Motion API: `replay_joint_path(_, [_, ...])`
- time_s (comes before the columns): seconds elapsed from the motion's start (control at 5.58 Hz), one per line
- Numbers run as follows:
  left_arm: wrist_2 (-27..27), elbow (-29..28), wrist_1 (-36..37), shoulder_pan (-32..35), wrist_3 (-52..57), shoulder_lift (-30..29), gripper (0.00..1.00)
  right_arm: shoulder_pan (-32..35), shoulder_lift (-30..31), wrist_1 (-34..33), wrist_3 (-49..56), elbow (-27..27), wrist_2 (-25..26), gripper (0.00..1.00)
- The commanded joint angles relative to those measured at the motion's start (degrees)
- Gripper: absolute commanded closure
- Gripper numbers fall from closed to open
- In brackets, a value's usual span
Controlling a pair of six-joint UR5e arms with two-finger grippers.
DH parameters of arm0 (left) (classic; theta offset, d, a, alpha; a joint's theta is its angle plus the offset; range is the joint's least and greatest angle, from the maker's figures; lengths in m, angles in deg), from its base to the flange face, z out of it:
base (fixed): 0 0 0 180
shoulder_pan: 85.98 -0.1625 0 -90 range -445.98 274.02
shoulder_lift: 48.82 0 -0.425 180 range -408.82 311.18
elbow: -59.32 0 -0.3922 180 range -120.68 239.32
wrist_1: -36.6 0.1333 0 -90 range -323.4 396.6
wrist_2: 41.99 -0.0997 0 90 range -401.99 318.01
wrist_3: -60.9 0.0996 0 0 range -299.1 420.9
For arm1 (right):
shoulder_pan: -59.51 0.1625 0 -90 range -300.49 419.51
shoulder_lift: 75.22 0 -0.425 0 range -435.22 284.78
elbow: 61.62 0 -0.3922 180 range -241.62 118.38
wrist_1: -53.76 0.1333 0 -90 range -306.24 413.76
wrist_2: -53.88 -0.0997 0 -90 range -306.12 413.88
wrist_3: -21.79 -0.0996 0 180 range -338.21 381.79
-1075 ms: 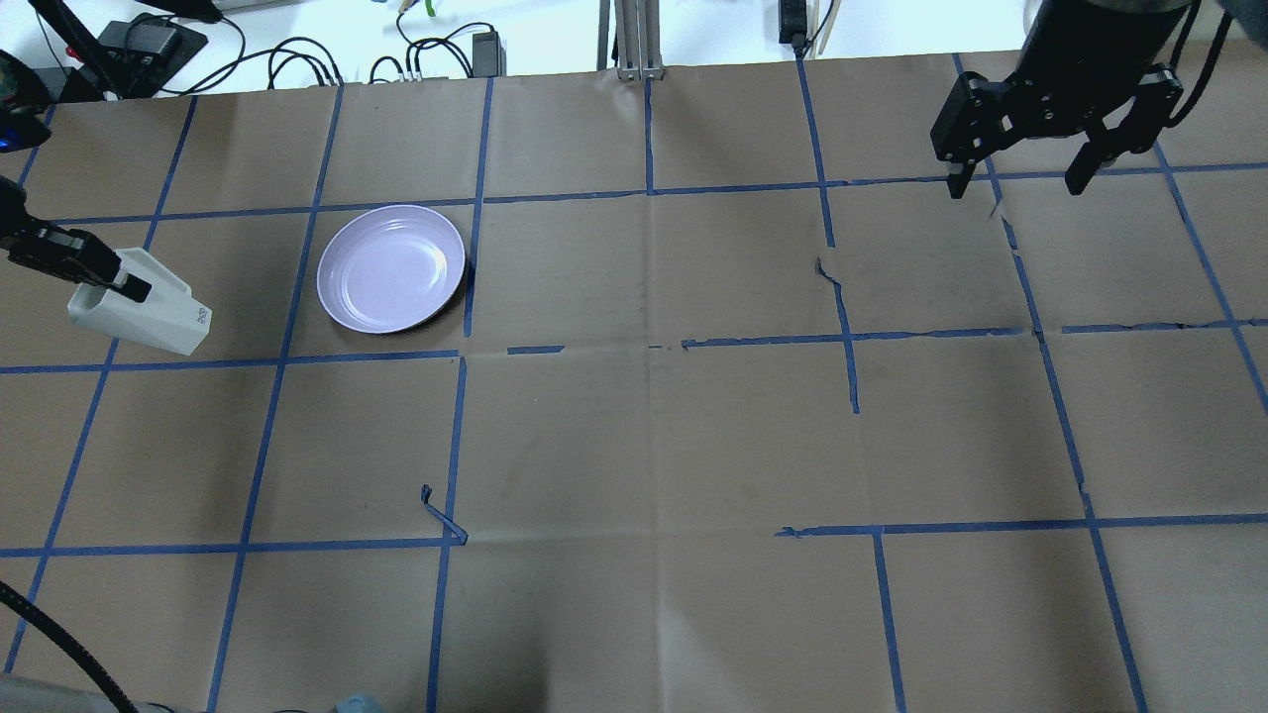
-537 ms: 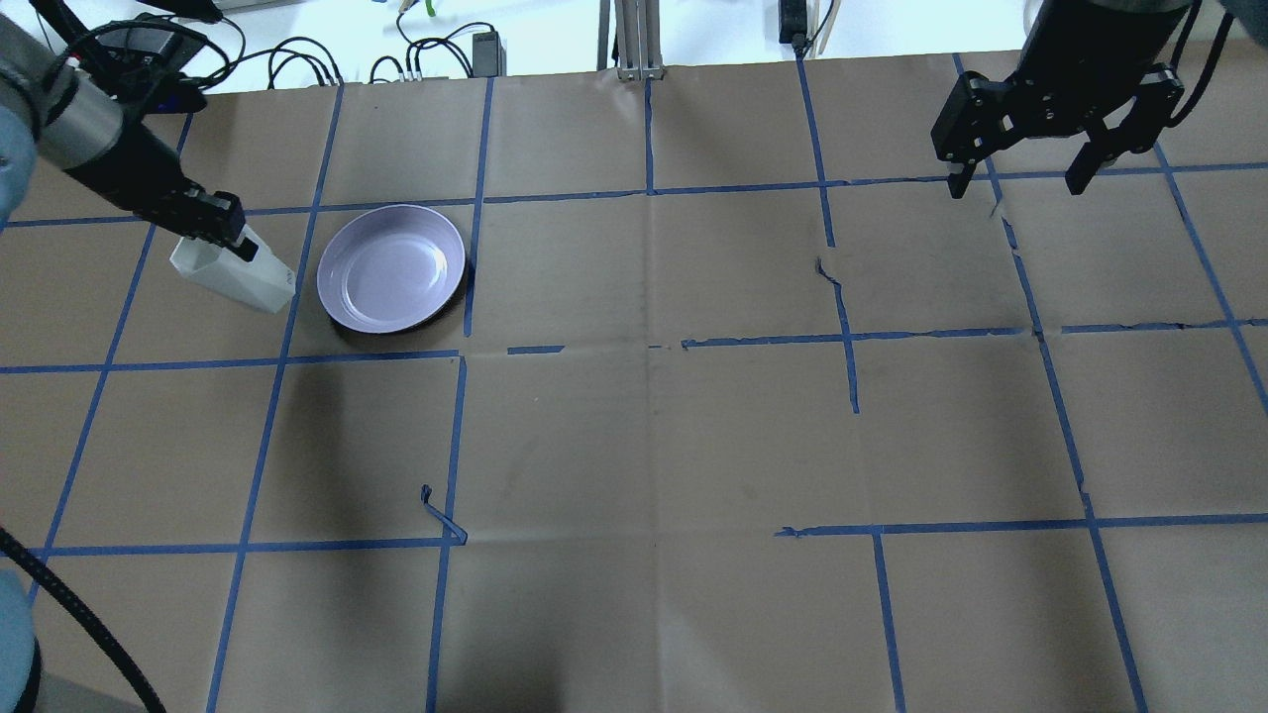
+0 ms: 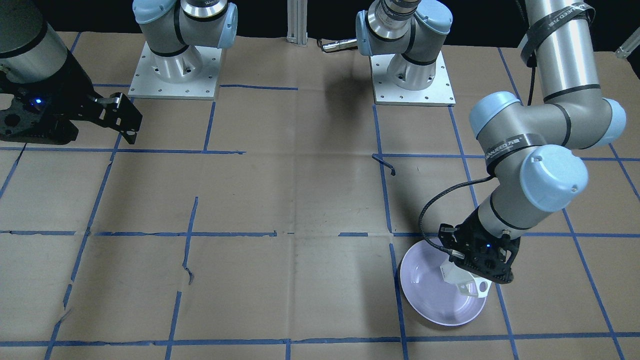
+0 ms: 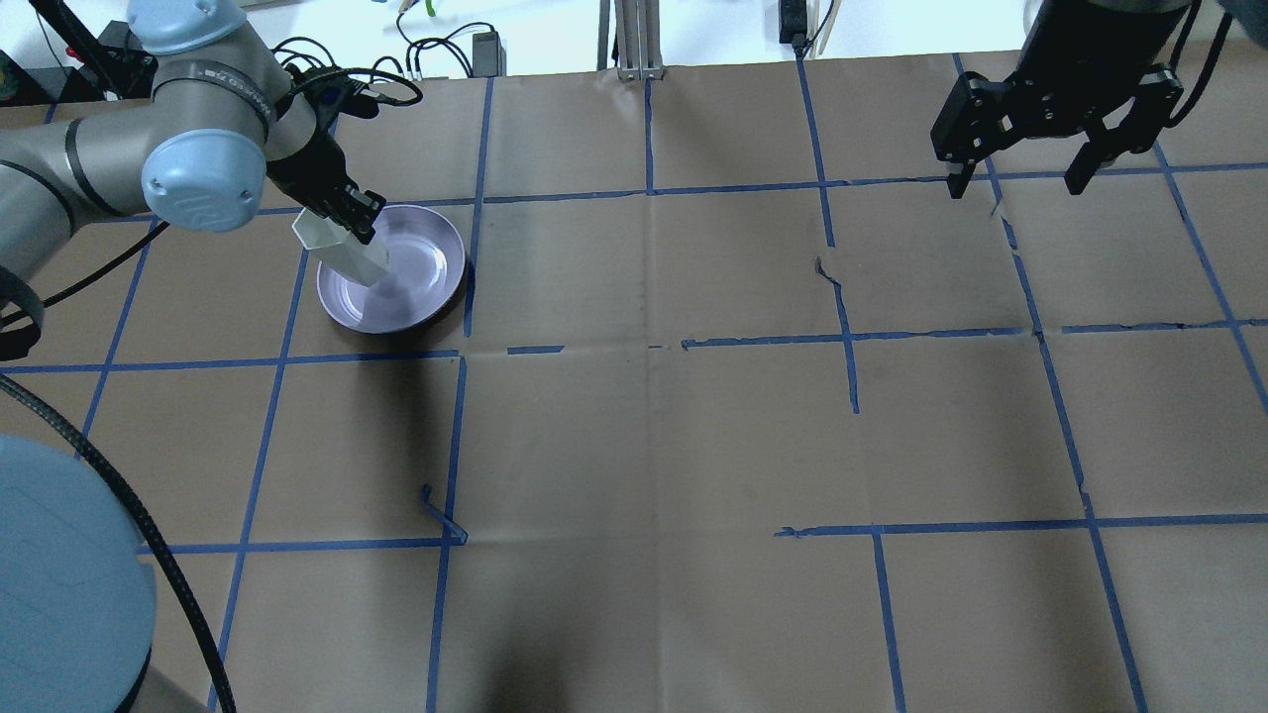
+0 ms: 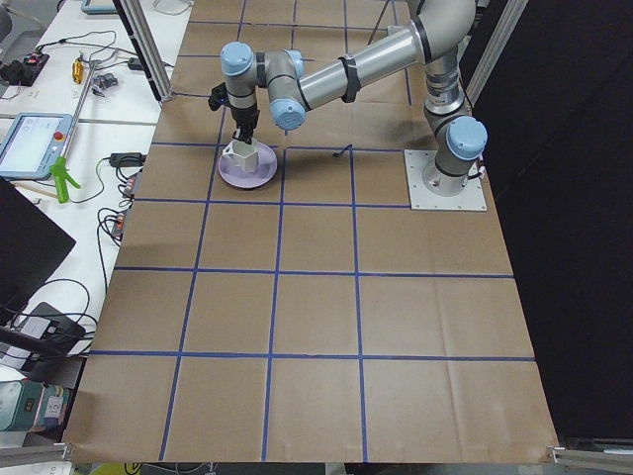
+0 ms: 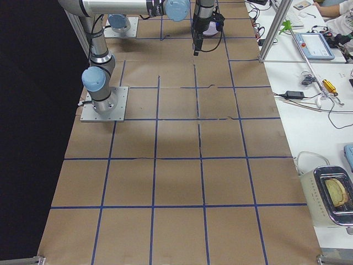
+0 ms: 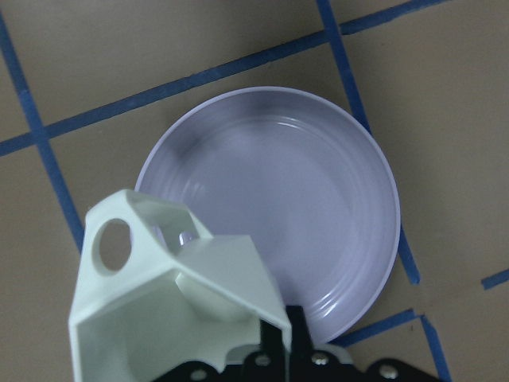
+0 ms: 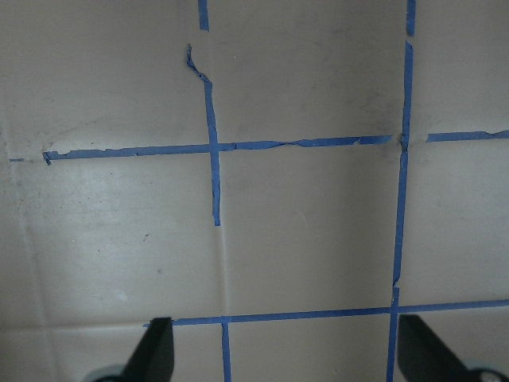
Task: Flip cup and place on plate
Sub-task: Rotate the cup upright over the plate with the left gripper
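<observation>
My left gripper (image 4: 349, 213) is shut on the white faceted cup (image 4: 344, 250) and holds it tilted over the left part of the lavender plate (image 4: 416, 272). The cup's narrow end points down toward the plate. I cannot tell whether it touches. In the left wrist view the cup (image 7: 159, 294) fills the lower left, its handle up, with the plate (image 7: 294, 183) beyond. In the front view the cup (image 3: 466, 283) hangs under the gripper (image 3: 479, 262) over the plate (image 3: 425, 280). My right gripper (image 4: 1012, 184) is open and empty at the far right, above bare paper (image 8: 290, 354).
The table is covered in brown paper with a blue tape grid (image 4: 649, 188). A loose curl of tape (image 4: 441, 515) sticks up near the front left. Cables and power bricks (image 4: 436, 54) lie beyond the far edge. The arm bases (image 3: 412, 75) stand at the robot's side.
My left arm has carried the cup from the table's left edge rightward to over the plate. The cup has turned more upright. The right arm has not moved.
</observation>
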Motion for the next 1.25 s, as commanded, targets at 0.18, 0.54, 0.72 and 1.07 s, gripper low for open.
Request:
replay_joint_path(0.18, [-2.67, 1.12, 0.54, 2.31, 0.14, -1.73, 1.00, 0.00, 0.00, 0.00, 0.00, 0.00, 0.00, 0.00])
replay_joint_path(0.54, [-2.67, 2.27, 1.68, 2.31, 0.05, -1.99, 0.99, 0.00, 0.00, 0.00, 0.00, 0.00, 0.00, 0.00])
replay_joint_path(0.72, [-2.67, 2.27, 1.77, 2.23, -0.21, -2.08, 0.20, 0.00, 0.00, 0.00, 0.00, 0.00, 0.00, 0.00])
replay_joint_path(1.07, [-2.84, 1.49, 0.72, 2.57, -1.17, -0.07, 0.02, 0.00, 0.00, 0.00, 0.00, 0.00, 0.00, 0.00])
